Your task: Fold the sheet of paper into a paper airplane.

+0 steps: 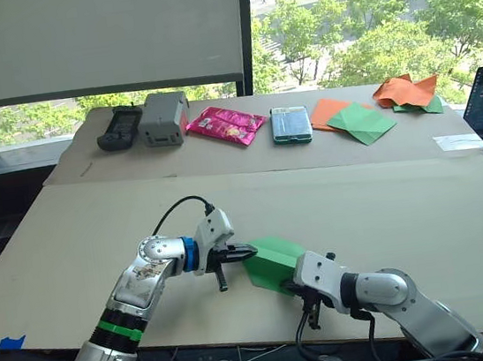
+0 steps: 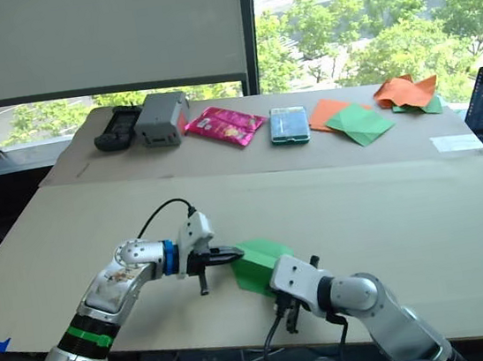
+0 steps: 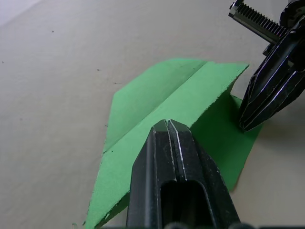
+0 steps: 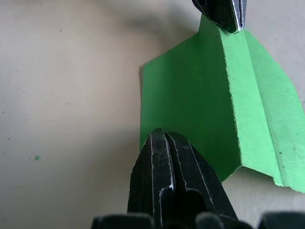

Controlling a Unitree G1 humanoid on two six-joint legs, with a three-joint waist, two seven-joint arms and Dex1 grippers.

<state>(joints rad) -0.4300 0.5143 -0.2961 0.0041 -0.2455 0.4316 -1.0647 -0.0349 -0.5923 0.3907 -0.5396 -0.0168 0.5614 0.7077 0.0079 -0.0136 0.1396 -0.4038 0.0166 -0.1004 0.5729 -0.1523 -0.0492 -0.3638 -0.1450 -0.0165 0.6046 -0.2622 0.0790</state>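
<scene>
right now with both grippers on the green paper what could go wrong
1. Both grippers, left gripper and right gripper, look shut with their tips against the folded sheet of paper. Pushing from opposite sides could buckle or tear it.
2. One flap stands raised along a crease. Pressing it off-line would likely set a crooked fold.
3. The paper lies close to the near edge of the table. A slip could push it off.

Sheet of paper (image 1: 274, 262): bright green, plain, partly folded.
Worktop (image 1: 387, 206): pale beige, unpatterned.
Left gripper (image 1: 236, 254): black fingers, silver wrist, blue ring.
Right gripper (image 1: 312, 305): black fingers, silver-grey wrist.
Along the far edge: black handheld device (image 1: 120, 127); grey box (image 1: 163, 118); pink packet (image 1: 224, 125); teal packet (image 1: 291, 124); flat orange sheet (image 1: 328, 110); green diamond sheet (image 1: 360, 123); crumpled orange paper (image 1: 404, 90).
</scene>
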